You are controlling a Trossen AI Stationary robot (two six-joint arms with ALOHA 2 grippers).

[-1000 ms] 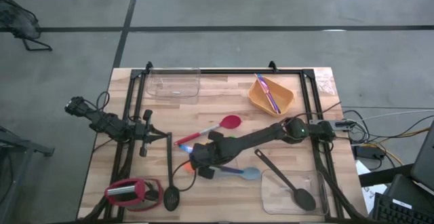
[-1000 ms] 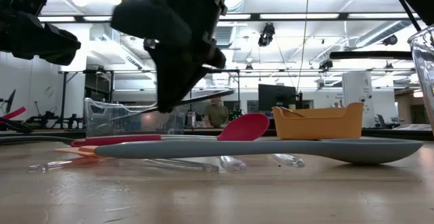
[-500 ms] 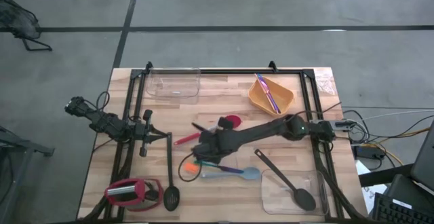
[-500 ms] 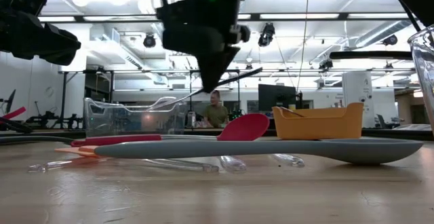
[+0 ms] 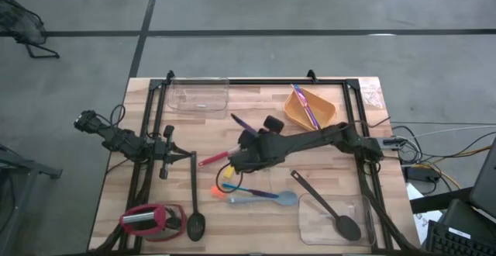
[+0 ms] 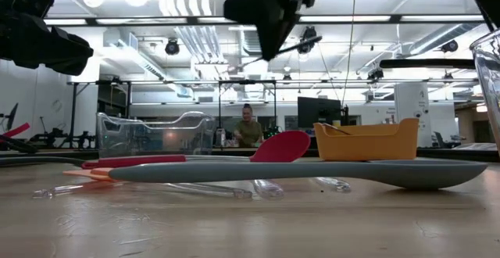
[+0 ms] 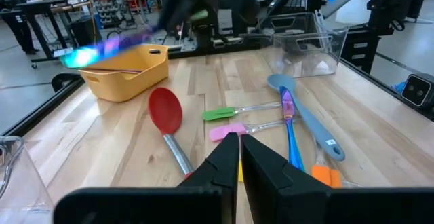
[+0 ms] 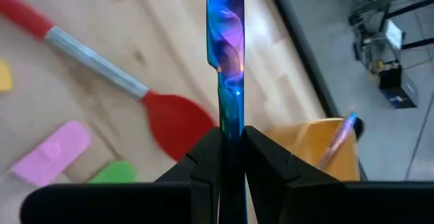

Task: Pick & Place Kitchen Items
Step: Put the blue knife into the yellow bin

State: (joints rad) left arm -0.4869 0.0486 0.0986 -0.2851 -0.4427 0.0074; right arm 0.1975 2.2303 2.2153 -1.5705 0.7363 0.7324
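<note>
My right gripper is clamped on a blue-purple stick, lifted at the high view's centre. Next I'd carry it toward the orange tub, upper right, I judge. My left gripper, fingers closed on nothing, waits at the left.

No text, label or number can be read anywhere.
</note>
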